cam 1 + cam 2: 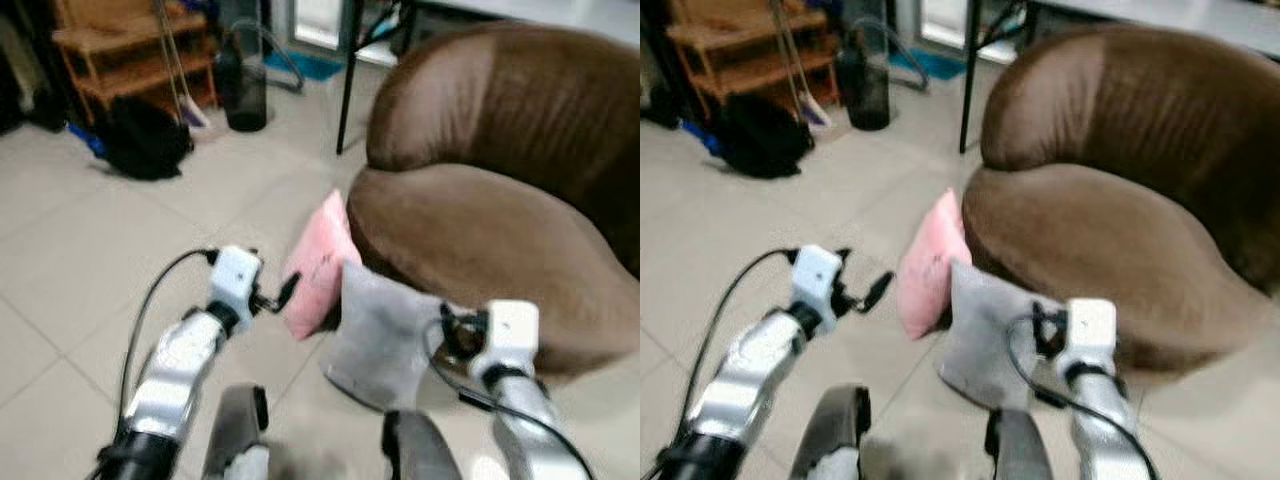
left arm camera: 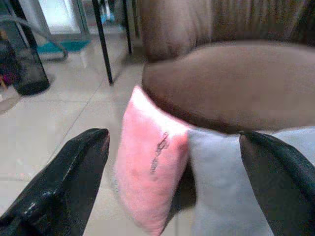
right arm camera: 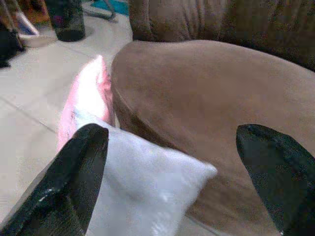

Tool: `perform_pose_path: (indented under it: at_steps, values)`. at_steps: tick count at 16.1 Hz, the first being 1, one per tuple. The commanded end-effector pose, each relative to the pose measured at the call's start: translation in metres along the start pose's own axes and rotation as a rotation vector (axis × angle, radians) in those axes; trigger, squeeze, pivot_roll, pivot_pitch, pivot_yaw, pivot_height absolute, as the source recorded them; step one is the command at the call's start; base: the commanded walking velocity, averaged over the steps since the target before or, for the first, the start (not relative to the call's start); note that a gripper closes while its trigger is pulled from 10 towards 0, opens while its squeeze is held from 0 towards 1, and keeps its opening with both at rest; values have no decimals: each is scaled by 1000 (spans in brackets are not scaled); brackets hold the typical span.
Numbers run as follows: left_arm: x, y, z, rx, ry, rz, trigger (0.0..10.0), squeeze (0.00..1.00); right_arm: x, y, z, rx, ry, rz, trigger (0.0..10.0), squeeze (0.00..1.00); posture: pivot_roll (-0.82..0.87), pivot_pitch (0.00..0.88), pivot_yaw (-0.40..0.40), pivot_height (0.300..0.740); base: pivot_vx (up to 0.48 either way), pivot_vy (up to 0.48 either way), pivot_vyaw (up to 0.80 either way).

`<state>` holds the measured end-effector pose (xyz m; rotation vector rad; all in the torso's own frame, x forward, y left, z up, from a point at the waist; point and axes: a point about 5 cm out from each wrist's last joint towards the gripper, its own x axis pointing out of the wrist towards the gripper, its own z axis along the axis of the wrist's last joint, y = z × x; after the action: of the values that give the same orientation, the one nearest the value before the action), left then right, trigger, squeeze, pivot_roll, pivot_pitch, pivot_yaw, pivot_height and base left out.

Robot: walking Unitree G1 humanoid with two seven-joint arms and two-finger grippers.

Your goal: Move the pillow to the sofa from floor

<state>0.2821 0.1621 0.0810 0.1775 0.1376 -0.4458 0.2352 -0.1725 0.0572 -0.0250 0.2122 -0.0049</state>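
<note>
A pink pillow (image 1: 320,265) stands on edge on the tiled floor, leaning against the front of the brown sofa (image 1: 500,210). A grey pillow (image 1: 385,335) leans beside it, nearer to me and partly overlapping it. My left gripper (image 1: 283,293) hovers just left of the pink pillow. In the left wrist view this gripper (image 2: 177,182) is open, with both pillows between its spread fingers (image 2: 74,177) at some distance. My right gripper (image 1: 455,330) is over the grey pillow's right edge, and is open in the right wrist view (image 3: 172,167), facing the grey pillow (image 3: 147,182) and the sofa seat (image 3: 206,93).
At the back left are a black bag (image 1: 145,140), a wooden shelf (image 1: 130,50) and a dark bin (image 1: 245,90). A black table leg (image 1: 348,80) stands behind the sofa. Open tiled floor (image 1: 80,260) lies to the left.
</note>
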Motion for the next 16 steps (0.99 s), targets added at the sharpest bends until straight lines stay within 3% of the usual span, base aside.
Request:
perform_pose_path:
  at_steps: [1, 7, 12, 16]
  values:
    - [8, -8, 11, -3, -41, -30, 10000, 0, -3, -13, -2, -28, 11, -40, 10000, 0, -10, 19, -41, 575, 379, 0, 0]
    - [8, -10, 10, 5, -30, -47, 10000, 0, -5, -14, -4, -16, 21, -50, 10000, 0, -12, 27, -37, 575, 359, 0, 0]
    - [4, -7, 9, 28, -30, -43, 10000, 0, -4, -8, -7, -12, 37, -11, 10000, 0, 1, 50, -38, 575, 0, 0, 0]
    - [-3, 2, 7, 53, -19, -30, 10000, 0, 4, 0, -7, -6, 40, 24, 10000, 0, 7, 72, -34, 535, 0, 0, 0]
